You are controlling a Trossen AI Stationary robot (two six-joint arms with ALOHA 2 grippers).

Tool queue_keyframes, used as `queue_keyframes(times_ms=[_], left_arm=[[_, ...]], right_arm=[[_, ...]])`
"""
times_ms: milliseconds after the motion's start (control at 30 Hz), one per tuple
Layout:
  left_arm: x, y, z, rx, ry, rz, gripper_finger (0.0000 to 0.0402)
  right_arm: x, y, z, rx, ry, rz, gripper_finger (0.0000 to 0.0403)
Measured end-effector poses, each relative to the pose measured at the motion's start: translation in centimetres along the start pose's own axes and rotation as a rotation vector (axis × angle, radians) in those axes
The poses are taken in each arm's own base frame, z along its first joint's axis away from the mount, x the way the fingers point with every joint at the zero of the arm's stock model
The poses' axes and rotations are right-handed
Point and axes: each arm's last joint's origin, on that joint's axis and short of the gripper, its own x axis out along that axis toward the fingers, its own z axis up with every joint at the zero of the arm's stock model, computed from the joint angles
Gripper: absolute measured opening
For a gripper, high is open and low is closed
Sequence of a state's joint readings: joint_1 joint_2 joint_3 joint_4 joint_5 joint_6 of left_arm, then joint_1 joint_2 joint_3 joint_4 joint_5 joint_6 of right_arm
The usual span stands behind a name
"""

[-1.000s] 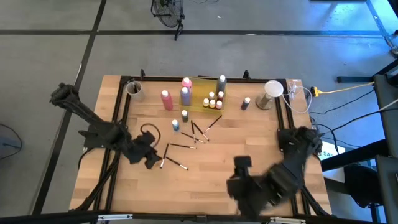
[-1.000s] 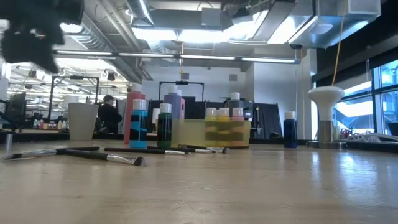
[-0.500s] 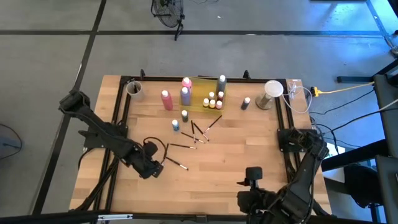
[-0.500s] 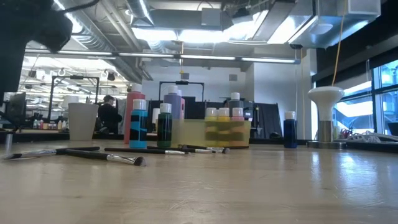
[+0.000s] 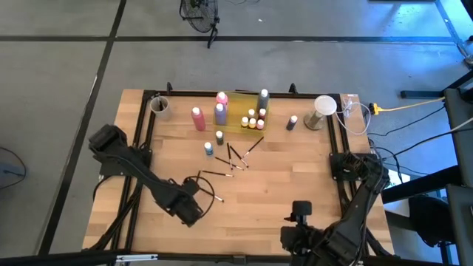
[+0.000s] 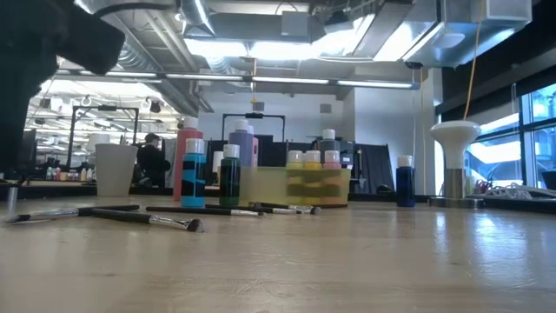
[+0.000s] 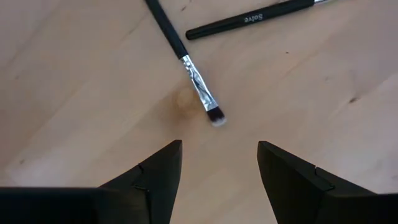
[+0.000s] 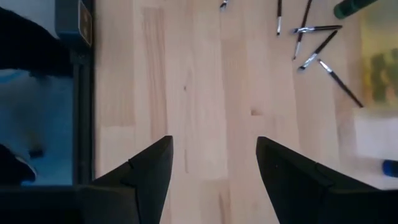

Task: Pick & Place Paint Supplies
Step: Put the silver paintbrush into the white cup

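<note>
Several thin dark brushes (image 5: pixel 216 174) lie flat on the wooden table's middle. My left gripper (image 5: pixel 189 210) points down over the near-left part, open. One brush's white tip (image 7: pixel 215 118) lies just ahead of its fingers, a second brush (image 7: pixel 249 18) beyond it. Tall pink (image 5: pixel 197 118), purple (image 5: pixel 220 112) and grey (image 5: pixel 264 98) squeeze bottles stand at the back. Small white-capped bottles (image 5: pixel 253 118) stand in the yellow tray. Two more (image 6: pixel 208 174) stand on the table. My right gripper (image 8: pixel 214 168) hangs open above the near-right part, holding nothing.
A pale cup (image 5: pixel 159 106) stands at the back left. A pale upturned cup (image 5: pixel 323 111) and a dark blue bottle (image 5: pixel 292 122) stand at the back right. The translucent yellow tray (image 6: pixel 261 185) sits at the back middle. Bare wood stretches along the near edge.
My left gripper has gone down and toward the near edge, tipping until it points down over the brush tip. My right gripper has sunk and drawn back toward the near edge. The bottles and brushes have not moved.
</note>
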State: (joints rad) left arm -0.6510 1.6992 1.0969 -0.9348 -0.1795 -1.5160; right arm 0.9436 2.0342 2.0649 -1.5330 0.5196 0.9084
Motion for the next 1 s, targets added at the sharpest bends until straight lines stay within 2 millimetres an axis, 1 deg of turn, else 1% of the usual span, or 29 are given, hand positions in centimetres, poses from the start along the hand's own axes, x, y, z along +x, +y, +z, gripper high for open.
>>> queue_keyframes(times_ms=[133, 367, 467, 700, 833, 1000], left_arm=[[1.0, -0.3, -0.1, -0.067, 0.006, 0.026, 0.0205], [1.9, -0.3, 1.5, -0.109, 0.028, 0.060, 0.0205], [2.5, -0.3, 1.7, -0.111, 0.030, 0.076, 0.0205], [3.7, -0.8, 1.7, -0.116, 0.140, 0.082, 0.0205], [4.3, -1.2, 2.3, -0.089, 0.156, 0.047, 0.0205], [4.7, -1.1, 3.1, -0.147, 0.187, 0.061, 0.0201]], right_arm=[[0.3, 0.5, 0.0, 0.017, 0.005, 0.042, 0.0234], [0.3, 0.8, 0.2, 0.012, -0.008, 0.075, 0.0234], [0.3, 0.9, 0.4, -0.001, -0.030, 0.077, 0.0234], [0.3, 1.0, 0.5, -0.009, -0.039, 0.087, 0.0234], [0.3, 1.0, 0.5, -0.014, -0.039, 0.087, 0.0234], [0.3, 1.0, 0.5, -0.025, -0.043, 0.092, 0.0234]])
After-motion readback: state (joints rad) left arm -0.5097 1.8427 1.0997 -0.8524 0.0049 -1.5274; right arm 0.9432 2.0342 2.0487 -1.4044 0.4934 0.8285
